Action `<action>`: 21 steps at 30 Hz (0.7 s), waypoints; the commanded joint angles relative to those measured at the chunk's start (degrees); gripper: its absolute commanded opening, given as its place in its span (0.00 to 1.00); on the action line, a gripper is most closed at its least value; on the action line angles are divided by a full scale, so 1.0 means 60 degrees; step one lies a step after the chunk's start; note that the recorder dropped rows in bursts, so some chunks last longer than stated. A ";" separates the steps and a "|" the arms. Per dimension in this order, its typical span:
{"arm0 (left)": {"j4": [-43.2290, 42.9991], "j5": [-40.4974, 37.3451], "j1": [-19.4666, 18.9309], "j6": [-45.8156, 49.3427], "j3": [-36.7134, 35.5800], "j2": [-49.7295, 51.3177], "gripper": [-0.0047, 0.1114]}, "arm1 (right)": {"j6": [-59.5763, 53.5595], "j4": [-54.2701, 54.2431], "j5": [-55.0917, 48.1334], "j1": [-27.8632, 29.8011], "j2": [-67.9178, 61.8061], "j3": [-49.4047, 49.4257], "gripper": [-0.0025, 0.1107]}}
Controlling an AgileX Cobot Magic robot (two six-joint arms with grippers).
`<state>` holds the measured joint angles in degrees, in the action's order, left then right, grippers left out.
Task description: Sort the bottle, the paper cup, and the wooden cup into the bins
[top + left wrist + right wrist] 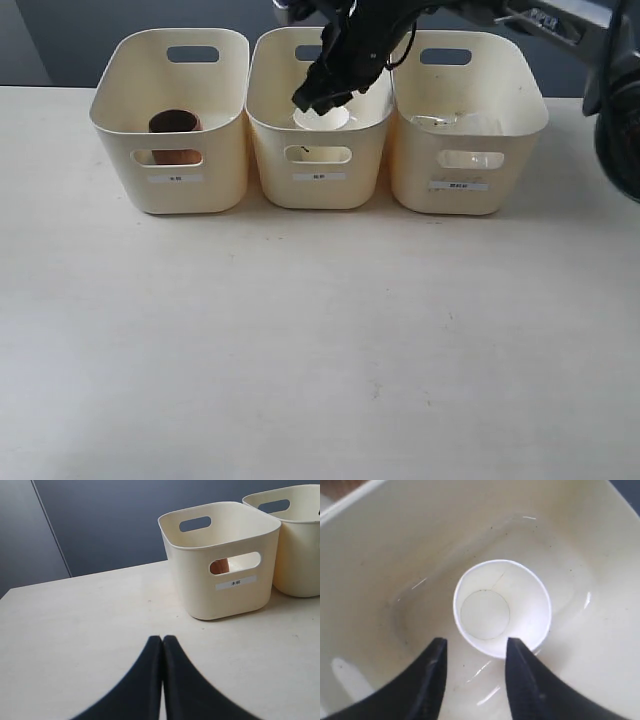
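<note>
Pale cream tabletop [320, 340] backed by a dark blue-grey wall carries three cream-yellow plastic bins with oval handle cut-outs, standing in a row at 12 o'clock. We see the squat reddish-brown wooden cup [175, 124] in the left bin [170, 185], the small white tapered paper cup [501, 606] upright in the middle bin [320, 190], and the clear plastic bottle [450, 122] lying in the right bin [465, 195]. Our right gripper [476, 650] hovers released just above the paper cup, fingers apart. Our left gripper [162, 642] rests clenched over the table, well apart from the bins.
</note>
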<state>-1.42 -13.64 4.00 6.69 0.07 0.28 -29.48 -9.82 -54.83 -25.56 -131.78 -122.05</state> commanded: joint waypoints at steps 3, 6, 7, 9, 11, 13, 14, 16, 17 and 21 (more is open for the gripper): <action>0.0011 -0.0014 0.0034 -0.0018 -0.0012 -0.0047 0.04 | 0.0004 0.0021 -0.1545 0.0037 0.1121 0.0001 0.36; 0.0011 -0.0014 0.0034 -0.0018 -0.0012 -0.0047 0.04 | 0.0160 0.0041 -0.2196 0.0037 0.1509 0.0001 0.33; 0.0011 -0.0014 0.0034 -0.0018 -0.0012 -0.0047 0.04 | 0.0186 0.0041 -0.2414 0.0037 0.1637 0.0001 0.30; 0.0011 -0.0014 0.0034 -0.0018 -0.0012 -0.0047 0.04 | 0.0201 0.0041 -0.2522 0.0037 0.1898 0.0001 0.23; 0.0011 -0.0014 0.0034 -0.0018 -0.0012 -0.0047 0.04 | 0.0201 0.0041 -0.2522 0.0037 0.2125 0.0018 0.13; 0.0011 -0.0014 0.0034 -0.0018 -0.0012 -0.0047 0.04 | 0.0390 0.0057 -0.2522 0.0037 0.2385 0.0153 0.02; 0.0011 -0.0014 0.0034 -0.0018 -0.0012 -0.0047 0.04 | 0.0390 0.0057 -0.2522 0.0037 0.2538 0.0318 0.02; 0.0011 -0.0014 0.0034 -0.0018 -0.0012 -0.0047 0.04 | 0.0369 0.0187 -0.2522 0.0055 0.2786 0.0667 0.01; 0.0011 -0.0014 0.0034 -0.0018 -0.0012 -0.0047 0.04 | 0.0369 0.0341 -0.2522 0.0076 0.2925 0.0902 0.01; 0.0011 -0.0014 0.0034 -0.0018 -0.0012 -0.0047 0.04 | 0.0369 0.0817 -0.2522 0.0260 0.3470 0.2107 0.01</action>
<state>-1.42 -13.64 4.00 6.69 0.07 0.28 -27.45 -7.36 -69.59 -25.17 -113.41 -113.86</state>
